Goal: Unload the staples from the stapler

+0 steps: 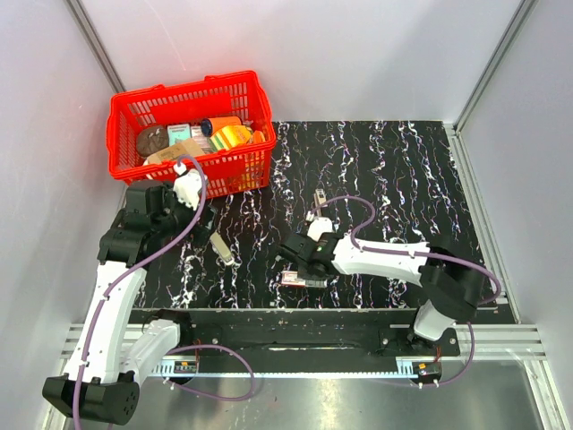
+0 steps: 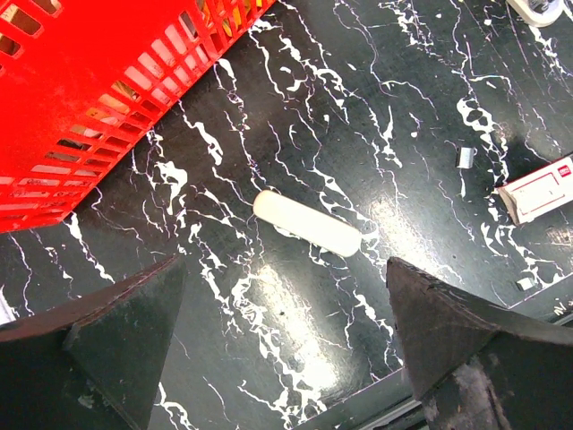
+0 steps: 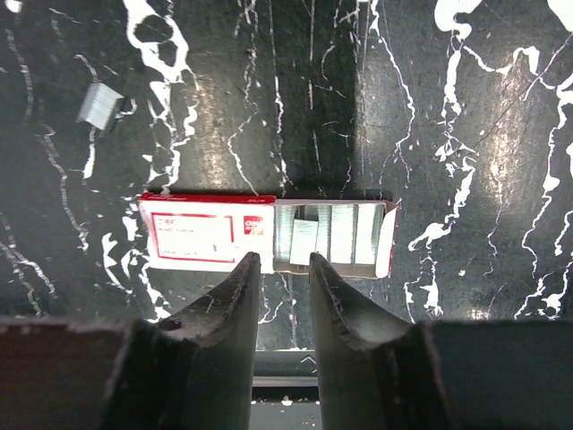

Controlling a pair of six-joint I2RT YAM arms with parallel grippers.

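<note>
The stapler (image 1: pixel 221 248) is a small pale beige bar that lies flat on the black marbled mat, left of centre. In the left wrist view the stapler (image 2: pixel 307 222) lies just beyond my left gripper (image 2: pixel 285 262), which is wide open, empty and above the mat. My right gripper (image 3: pixel 282 258) hovers at the near edge of an open white-and-red staple box (image 3: pixel 267 235) with staple strips showing inside. Its fingers stand a narrow gap apart with nothing between them. From above, the right gripper (image 1: pixel 300 262) is right at the box (image 1: pixel 303 279).
A red basket (image 1: pixel 242 170) full of items stands at the back left, close to the left arm. Loose staple pieces lie on the mat (image 3: pixel 98 105) (image 2: pixel 465 158). A small pale object (image 1: pixel 320 198) lies behind the right gripper. The mat's front edge is close to the box.
</note>
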